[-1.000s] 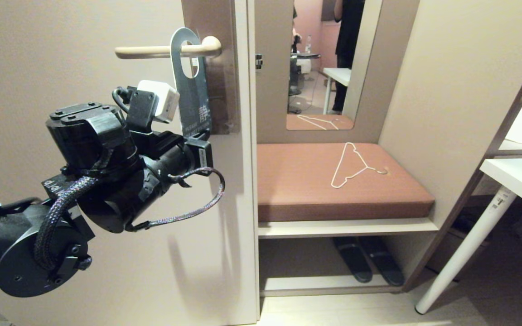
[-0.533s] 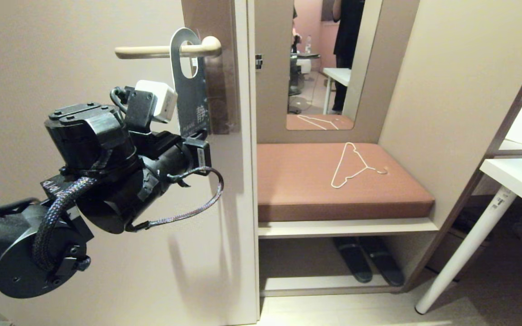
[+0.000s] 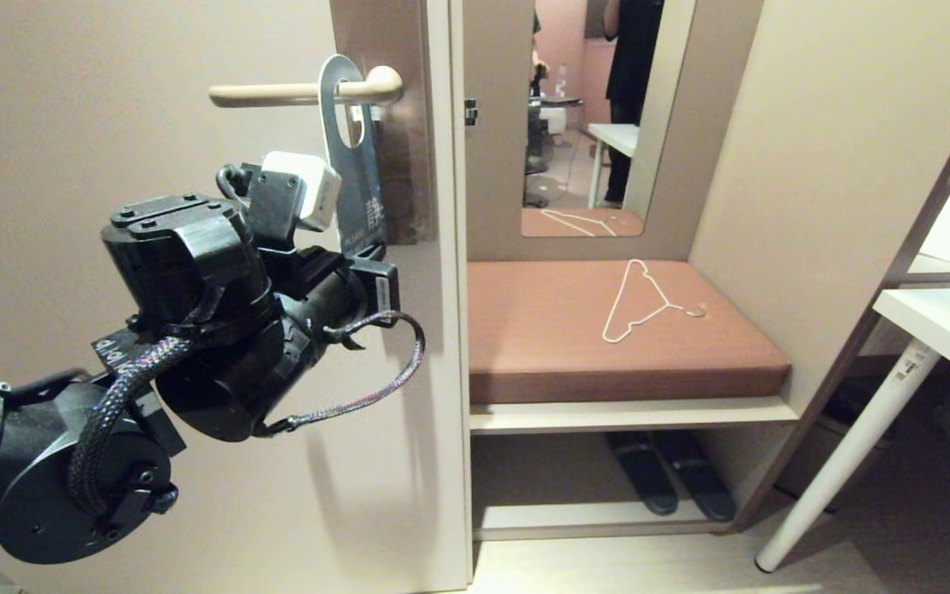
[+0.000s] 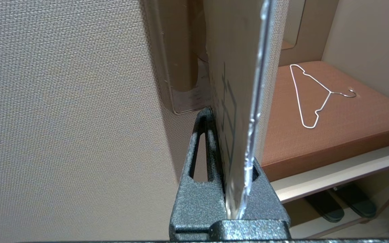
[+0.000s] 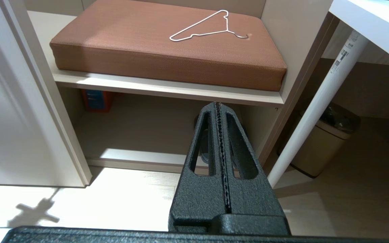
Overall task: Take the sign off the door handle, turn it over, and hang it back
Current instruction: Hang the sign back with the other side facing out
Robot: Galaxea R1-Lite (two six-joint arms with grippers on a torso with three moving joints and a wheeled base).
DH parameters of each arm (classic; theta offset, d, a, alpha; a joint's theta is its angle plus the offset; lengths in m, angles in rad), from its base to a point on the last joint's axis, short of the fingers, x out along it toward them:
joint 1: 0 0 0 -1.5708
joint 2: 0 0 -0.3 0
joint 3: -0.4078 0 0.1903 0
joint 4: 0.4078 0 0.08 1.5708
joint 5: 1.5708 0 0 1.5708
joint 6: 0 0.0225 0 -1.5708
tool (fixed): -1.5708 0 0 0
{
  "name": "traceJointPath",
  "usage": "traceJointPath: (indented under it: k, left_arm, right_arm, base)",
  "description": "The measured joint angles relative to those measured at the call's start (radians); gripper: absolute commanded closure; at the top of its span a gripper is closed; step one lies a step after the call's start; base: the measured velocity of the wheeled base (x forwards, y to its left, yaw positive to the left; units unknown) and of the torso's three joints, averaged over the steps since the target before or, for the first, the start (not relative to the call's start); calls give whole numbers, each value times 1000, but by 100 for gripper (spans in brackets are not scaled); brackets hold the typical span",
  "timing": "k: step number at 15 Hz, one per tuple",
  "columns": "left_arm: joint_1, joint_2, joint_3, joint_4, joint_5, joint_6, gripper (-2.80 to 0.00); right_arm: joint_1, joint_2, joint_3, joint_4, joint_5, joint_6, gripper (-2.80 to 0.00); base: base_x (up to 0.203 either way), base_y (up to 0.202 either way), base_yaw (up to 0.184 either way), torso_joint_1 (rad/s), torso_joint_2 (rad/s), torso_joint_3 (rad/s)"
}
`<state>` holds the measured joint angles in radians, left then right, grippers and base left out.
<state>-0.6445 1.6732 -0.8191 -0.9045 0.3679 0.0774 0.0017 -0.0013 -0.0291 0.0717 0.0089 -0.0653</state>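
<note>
Gripping sign's (image 3: 357, 177) lower end, left hand (image 3: 369, 252)

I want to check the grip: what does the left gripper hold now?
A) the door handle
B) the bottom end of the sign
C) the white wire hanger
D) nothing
B: the left gripper is shut on the lower end of the sign, which hangs on the door handle.

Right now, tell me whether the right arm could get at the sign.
Probably not as it stands: the right claw hangs low by the bench shelf, shut, while the left claw grips the sign on the door handle.
</note>
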Motion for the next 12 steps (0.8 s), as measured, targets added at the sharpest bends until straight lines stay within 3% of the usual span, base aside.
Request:
traceJointPath:
  k: [7,8,9,12]
  left_arm:
    - [-3,2,-1,-2,0,-3,0]
    - [-3,3,-1,-1,0,-4,-99]
    - [-3,3,-1,-2,-1,-5,-280]
    - [-3,3,0,-3,-3,-4,-280]
  right_arm:
    - [0,0,0,0,0,0,0]
    - [0,0,0,0,0,0,0]
    - [0,0,0,0,0,0,0]
    - [0,0,0,0,0,0,0]
  base:
    - [0,0,0,0,0,0]
    - [0,0,0,0,0,0]
    - [0,0,0,0,0,0]
    - [0,0,0,0,0,0]
